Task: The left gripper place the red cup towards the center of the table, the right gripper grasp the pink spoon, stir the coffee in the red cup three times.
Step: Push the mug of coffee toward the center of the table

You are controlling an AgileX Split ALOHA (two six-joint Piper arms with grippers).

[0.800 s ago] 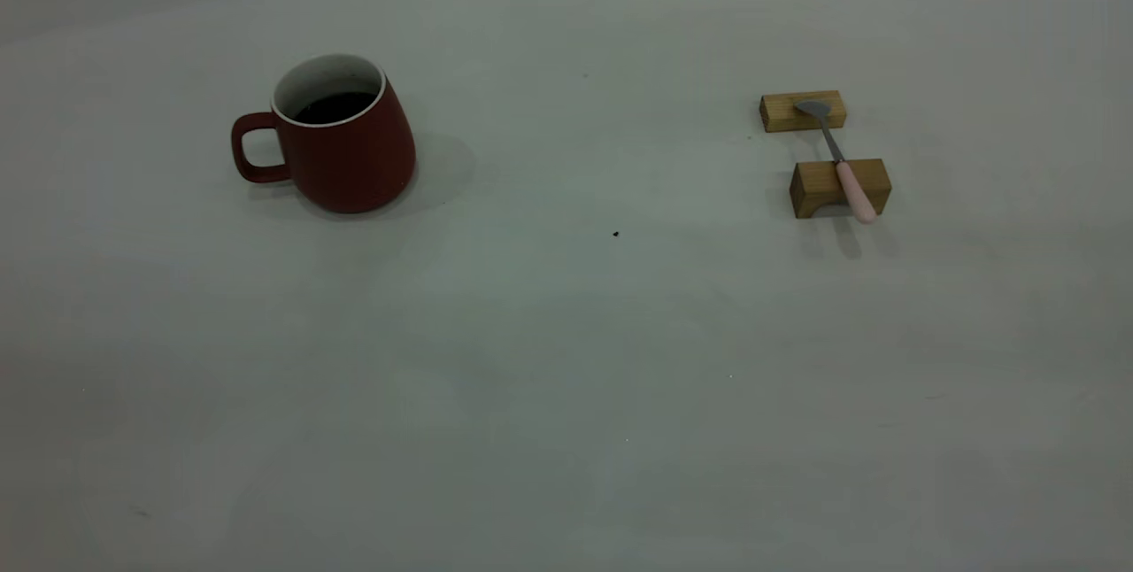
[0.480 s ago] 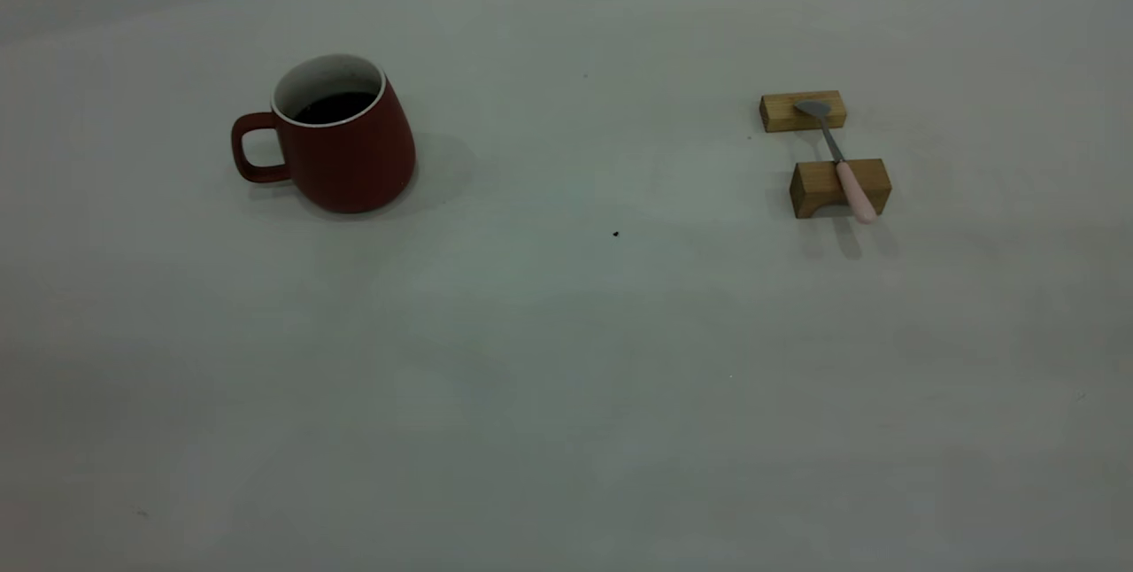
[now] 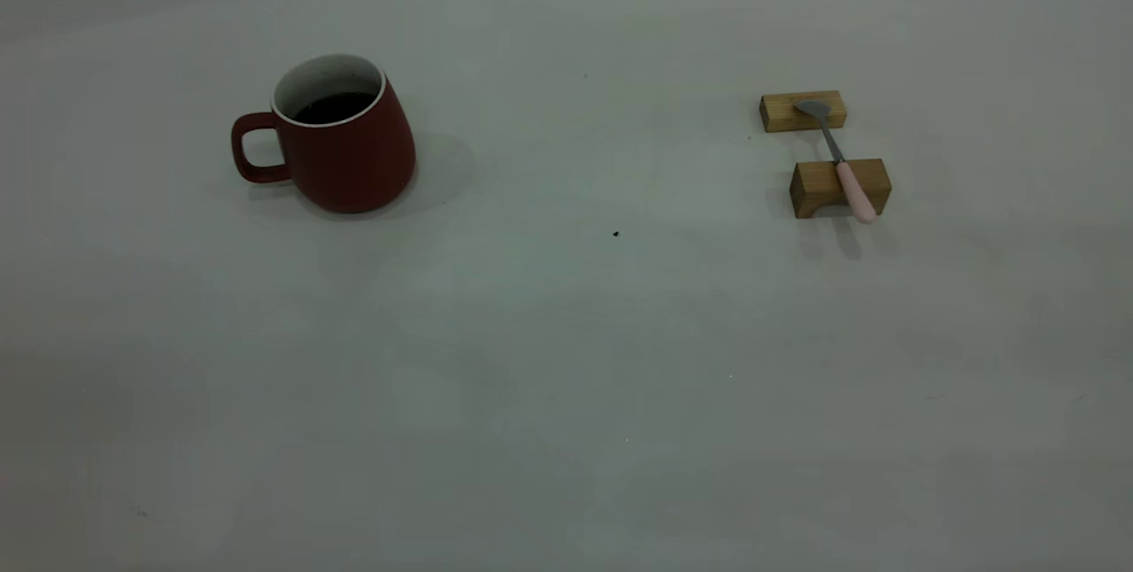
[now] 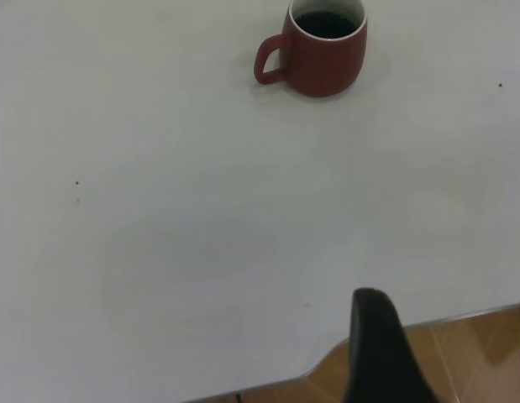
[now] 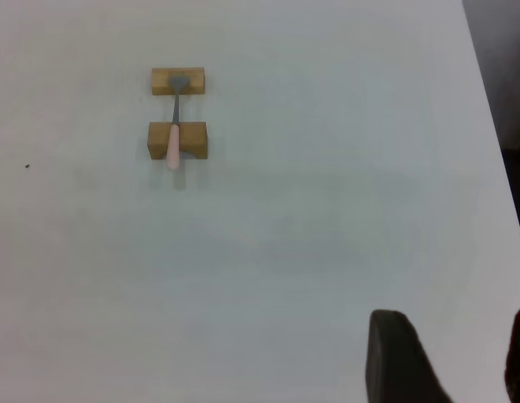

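The red cup (image 3: 343, 140) stands upright on the left of the table (image 3: 566, 351), its handle pointing left, with dark coffee (image 3: 334, 106) inside. It also shows in the left wrist view as the red cup (image 4: 325, 46), far ahead of my left gripper (image 4: 449, 315), which is open and empty over the table's near edge. The pink spoon (image 3: 841, 160) lies across two wooden blocks on the right, handle toward the front. In the right wrist view the pink spoon (image 5: 174, 126) is far from my right gripper (image 5: 454, 315), which is open and empty. Neither gripper shows in the exterior view.
Two wooden blocks carry the spoon: the far block (image 3: 801, 111) under its bowl and the near block (image 3: 839, 188) under its handle. A tiny black speck (image 3: 616, 234) marks the table's middle. The table's near edge (image 4: 386, 332) and brown floor show beside the left fingers.
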